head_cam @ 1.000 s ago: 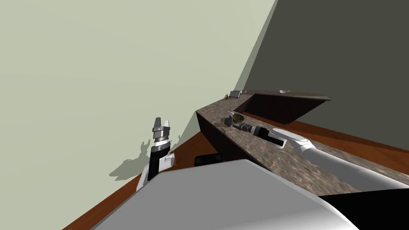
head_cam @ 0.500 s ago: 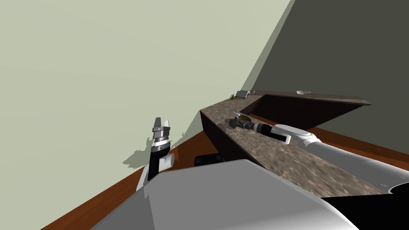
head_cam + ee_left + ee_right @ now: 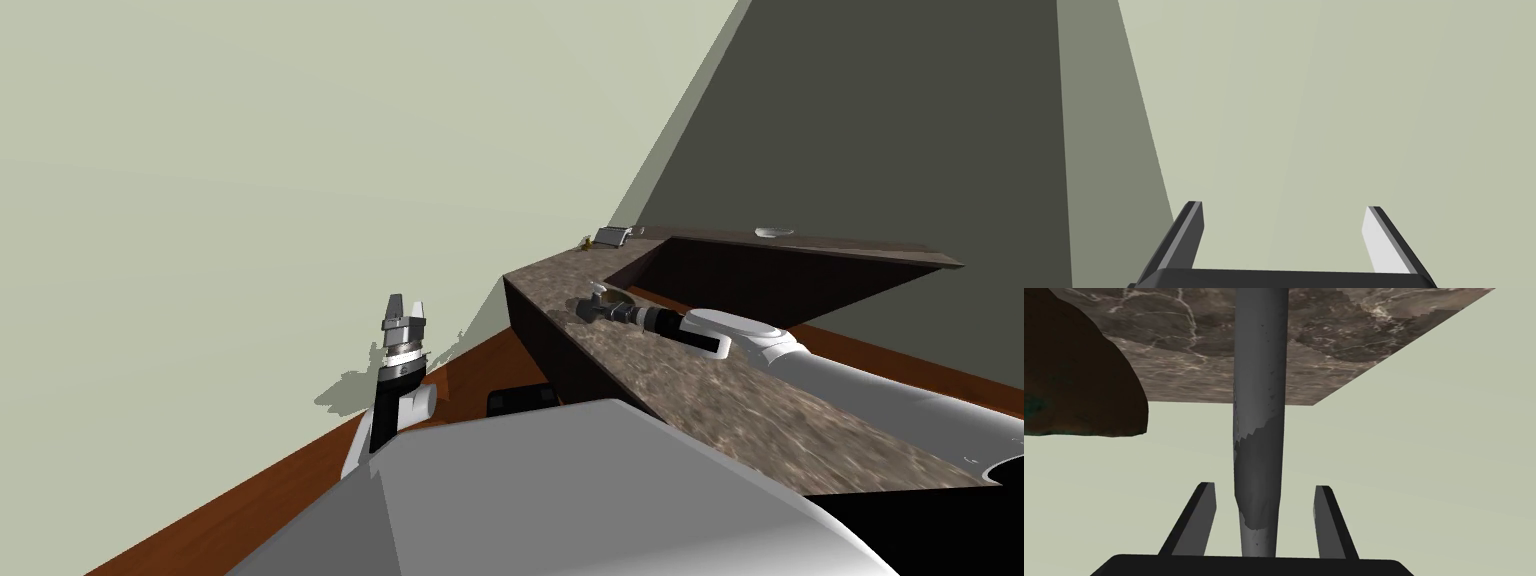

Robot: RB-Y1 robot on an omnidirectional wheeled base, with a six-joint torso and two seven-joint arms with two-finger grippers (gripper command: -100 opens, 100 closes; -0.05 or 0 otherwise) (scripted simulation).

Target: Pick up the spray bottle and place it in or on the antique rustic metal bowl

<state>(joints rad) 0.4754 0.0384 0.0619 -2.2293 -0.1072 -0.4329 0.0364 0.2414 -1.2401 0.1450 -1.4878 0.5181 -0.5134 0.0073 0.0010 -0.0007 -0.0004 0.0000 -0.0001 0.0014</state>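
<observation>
**Change noted.** Over the last second the right arm has pushed forward along the marbled brown countertop [image 3: 720, 400]. The right gripper [image 3: 1265, 487] has closed the distance to the spray bottle [image 3: 1259, 388]. A second ago the bottle stood clear of the fingertips, just left of the bowl; now it sits between them. The robot's whole body has also turned, so the counter's shift in the head view is the camera's doing.

**Right jaws.** They are set apart on either side of the bottle, narrower than the idle hand's, with a gap visible on each side. No contact is seen. I judge the grasp not yet made, and closing is the step due.

**Left jaws.** The left gripper [image 3: 1284, 205] is held up near the pale green wall [image 3: 250, 150], well left of the counter, spread wide and empty.

**Location.** The plain grey bottle is at the counter's nearer run, towards its wall-side edge. The dark brown bowl [image 3: 1079, 373] is just beside it on the right. Whether the bottle rests on the surface or is clear of it cannot be told.

**Orientation.** Its long axis runs upright, across the line of the fingers. The wrist view does not show which end carries the nozzle. In the head view a paler cap shows at its upper end.
</observation>
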